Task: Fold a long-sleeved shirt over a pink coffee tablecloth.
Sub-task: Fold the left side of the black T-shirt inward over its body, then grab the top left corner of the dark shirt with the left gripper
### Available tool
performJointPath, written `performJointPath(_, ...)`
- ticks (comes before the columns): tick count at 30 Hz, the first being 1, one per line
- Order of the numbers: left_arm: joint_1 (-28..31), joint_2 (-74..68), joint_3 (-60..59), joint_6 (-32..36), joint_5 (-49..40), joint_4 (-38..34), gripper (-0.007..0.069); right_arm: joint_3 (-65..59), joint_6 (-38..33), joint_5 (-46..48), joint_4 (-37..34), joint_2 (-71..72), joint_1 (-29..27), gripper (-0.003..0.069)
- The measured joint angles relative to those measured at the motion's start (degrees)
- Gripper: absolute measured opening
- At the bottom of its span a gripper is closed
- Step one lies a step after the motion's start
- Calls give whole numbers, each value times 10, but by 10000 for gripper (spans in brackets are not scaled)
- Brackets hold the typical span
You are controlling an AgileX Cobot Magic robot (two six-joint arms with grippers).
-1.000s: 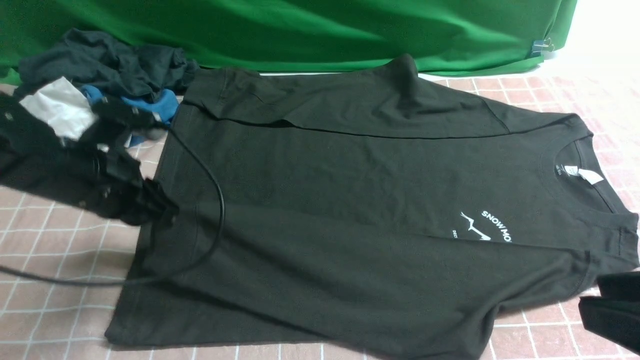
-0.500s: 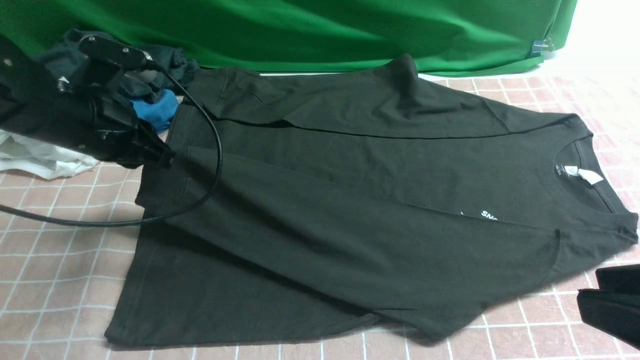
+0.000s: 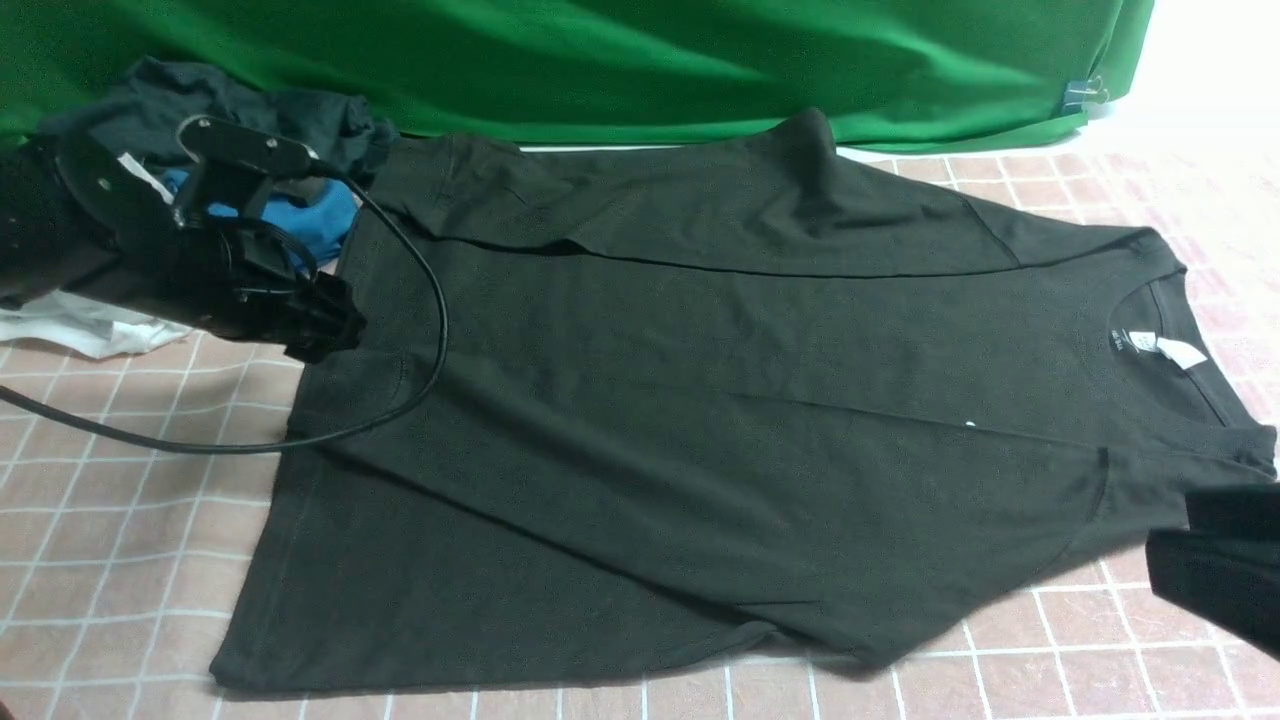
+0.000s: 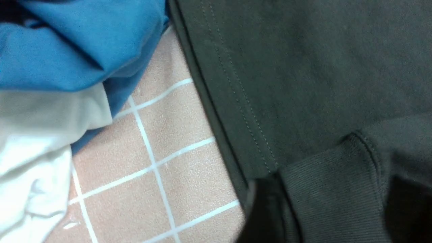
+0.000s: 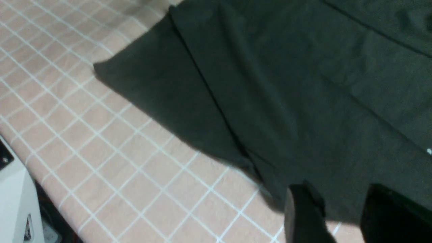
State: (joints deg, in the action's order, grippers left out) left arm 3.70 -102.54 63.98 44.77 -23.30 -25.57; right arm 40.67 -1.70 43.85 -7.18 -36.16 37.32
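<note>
The long-sleeved shirt (image 3: 700,400) lies flat on the pink coffee tablecloth (image 3: 100,560), collar and white neck label (image 3: 1180,352) to the right. Its near sleeve (image 3: 720,470) lies slantwise across the chest and covers the print. My left gripper (image 3: 325,335) hovers at the shirt's left hem, open. In the left wrist view the ribbed cuff (image 4: 330,189) rests loose on the shirt (image 4: 303,67) between the spread fingers of the left gripper (image 4: 334,216). At the near right, by the shoulder, my right gripper (image 3: 1215,560) is open. The right wrist view shows the right gripper (image 5: 341,216) over the shirt's edge (image 5: 287,84), holding nothing.
A heap of black, blue and white garments (image 3: 250,130) lies at the back left, close behind the left arm. The arm's black cable (image 3: 430,330) loops over the shirt's hem. The green backdrop (image 3: 600,60) closes the far side. A white base part (image 5: 17,202) stands at the tablecloth's near edge (image 5: 101,152).
My left gripper carried the sleeve cuff from the near left toward the back across the shirt, then opened and let it go. The sleeve now hides the chest print. The right gripper edged inward.
</note>
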Motion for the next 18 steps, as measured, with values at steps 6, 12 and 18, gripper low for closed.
performJointPath(6, -7, 49, 0, -53, -50, -20, 539, 19, 13, 6, 8, 0, 0, 232)
performJointPath(12, -60, 102, 2, -16, -87, -23, 128, 61, 26, 41, 51, 0, 0, 131)
performJointPath(18, -108, 115, 2, 18, -147, -26, 17, 69, 31, 81, 80, 0, 0, 25)
